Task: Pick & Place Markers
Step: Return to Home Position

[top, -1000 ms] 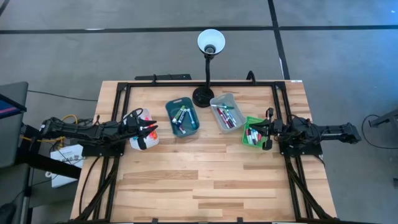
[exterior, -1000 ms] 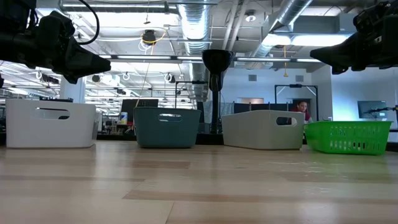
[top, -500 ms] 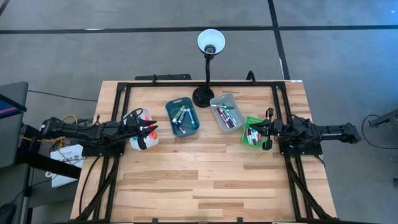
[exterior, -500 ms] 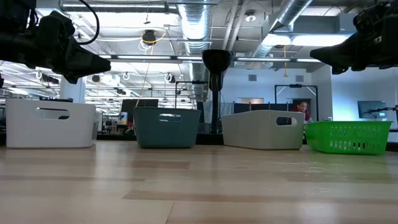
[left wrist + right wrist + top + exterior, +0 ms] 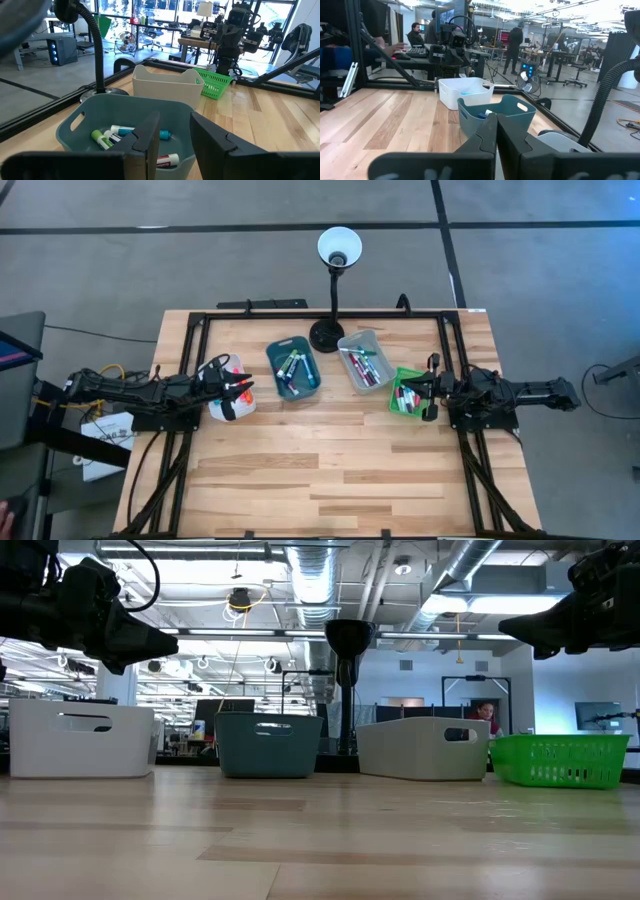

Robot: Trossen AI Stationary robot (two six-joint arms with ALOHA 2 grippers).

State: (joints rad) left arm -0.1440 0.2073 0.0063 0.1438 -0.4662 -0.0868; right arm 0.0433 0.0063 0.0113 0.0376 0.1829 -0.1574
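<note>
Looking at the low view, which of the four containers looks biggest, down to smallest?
1. white bin
2. gray bin
3. green basket and teal bin look about alike.
Nearness to the camera may skew this.

Bright, even overhead light, ceiling lights [image 5: 470, 602] glaring in low view, faint sheen on table [image 5: 530, 812], soft shadows

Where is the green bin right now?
In the high view the green bin sits on the right of the table, just right of the gray bin, under the right gripper.
</note>
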